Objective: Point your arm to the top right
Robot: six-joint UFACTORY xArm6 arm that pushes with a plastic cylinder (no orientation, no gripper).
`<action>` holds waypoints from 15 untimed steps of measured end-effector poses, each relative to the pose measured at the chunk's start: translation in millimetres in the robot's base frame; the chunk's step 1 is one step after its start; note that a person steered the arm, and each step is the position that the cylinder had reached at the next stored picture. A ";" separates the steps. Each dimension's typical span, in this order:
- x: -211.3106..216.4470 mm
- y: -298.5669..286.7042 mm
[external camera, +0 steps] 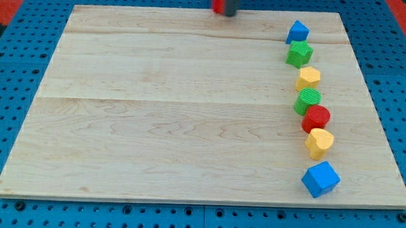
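My tip (230, 13) shows at the view's top edge, just right of the middle, on the board's far rim. A red block (220, 2) sits right against its left side; its shape is cut off by the frame. All other blocks lie well to the right of the tip in a curved column: a blue triangular block (297, 31), a green star (300, 54), a yellow pentagon-like block (308, 78), a green rounded block (308, 101), a red cylinder (316, 118), a yellow heart (319, 142) and a blue cube (320, 179).
The wooden board (155, 112) lies on a blue perforated table (13, 121). Red surfaces show in the top corners of the view (7, 2).
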State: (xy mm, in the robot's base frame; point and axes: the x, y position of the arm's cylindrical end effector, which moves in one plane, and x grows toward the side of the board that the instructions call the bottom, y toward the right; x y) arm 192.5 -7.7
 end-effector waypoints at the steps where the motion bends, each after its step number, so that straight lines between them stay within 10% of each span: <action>1: -0.7 -100.8; 3: 1.7 -216.0; 6: 10.3 -208.9; 12: -0.9 173.6; 15: -0.1 201.1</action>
State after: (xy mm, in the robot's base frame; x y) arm 192.4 193.4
